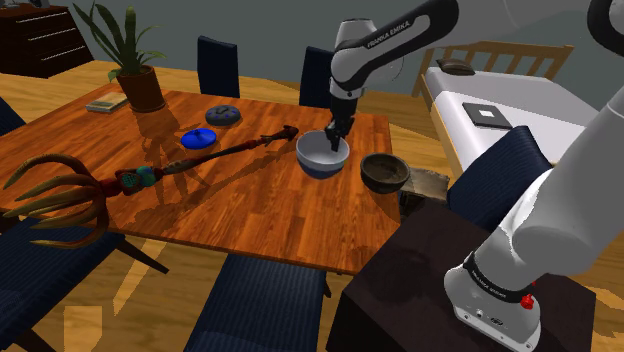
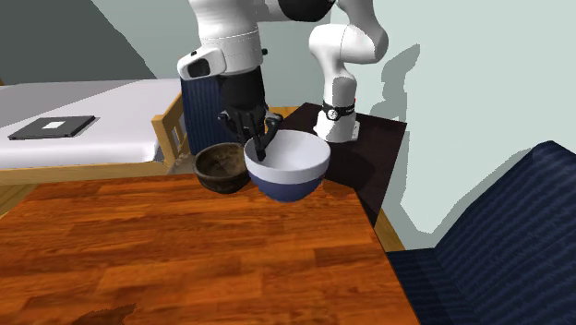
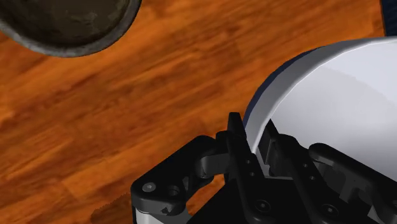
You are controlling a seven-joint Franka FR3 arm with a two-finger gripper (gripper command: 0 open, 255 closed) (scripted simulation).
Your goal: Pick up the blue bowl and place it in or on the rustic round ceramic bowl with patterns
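The black gripper pinches the rim of the white-lined blue bowl, which sits just beside the dark rustic bowl on the wooden table: grasped, not yet placed

This is a home, one room for both eating and sleeping. A wooden table ringed by dark blue chairs stands near a bed. A potted plant sits on the table, and a dark dresser stands behind.

Potted plant, ornate trident, blue disc, bed.
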